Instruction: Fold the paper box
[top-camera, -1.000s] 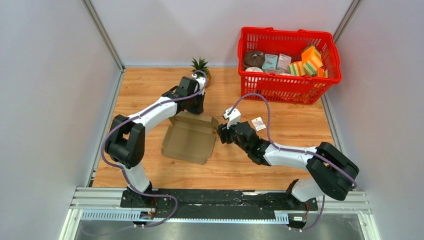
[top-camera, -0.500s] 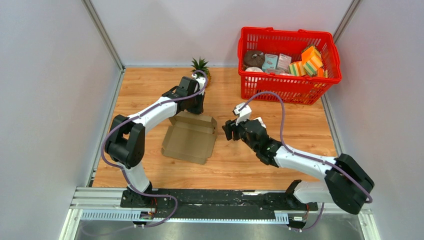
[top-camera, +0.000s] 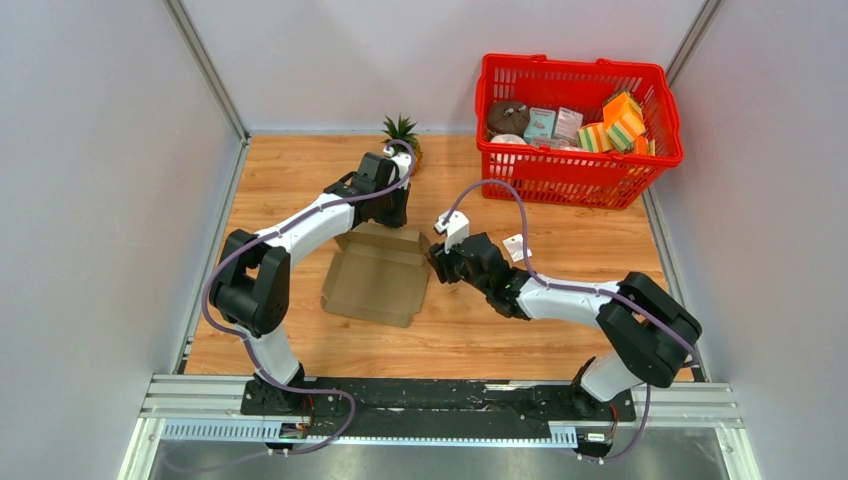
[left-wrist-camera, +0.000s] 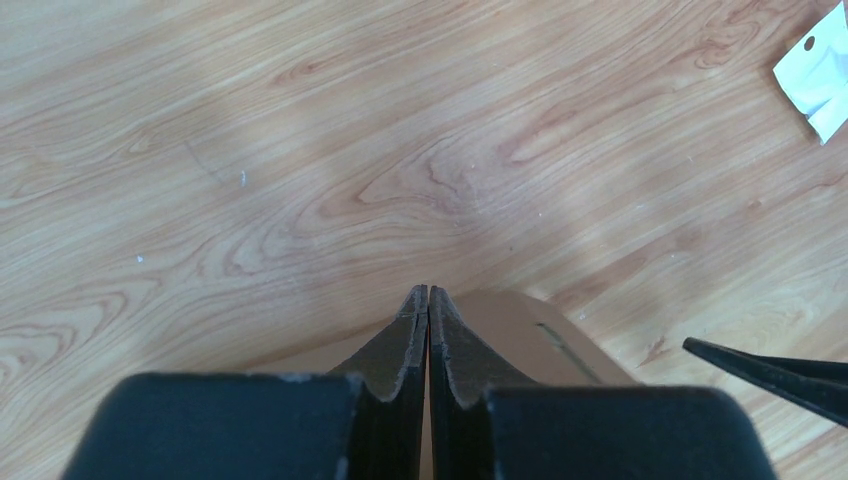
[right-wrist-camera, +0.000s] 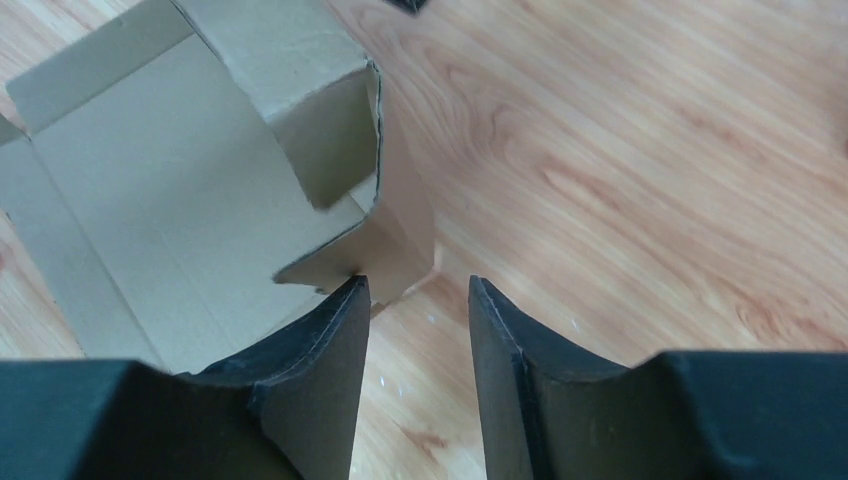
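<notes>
Lying half-folded, paper box; left hand closed, perhaps pinching it; right hand open.

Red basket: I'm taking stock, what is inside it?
The red basket holds a dark round item, small pale boxes and orange-green packages. Anything beneath them is covered.

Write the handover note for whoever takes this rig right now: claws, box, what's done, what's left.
Left claw: shut, at the far flap of the paper box. Whether it pinches the cardboard cannot be told.
Right claw: open, holding nothing, tips at the box's right corner flap.
Box: lies open on the table between the arms, with the far wall and right corner flap partly raised.
Done: only those flaps are lifted.
Left: likely raise the other walls, tuck the flaps and close the box.
</notes>
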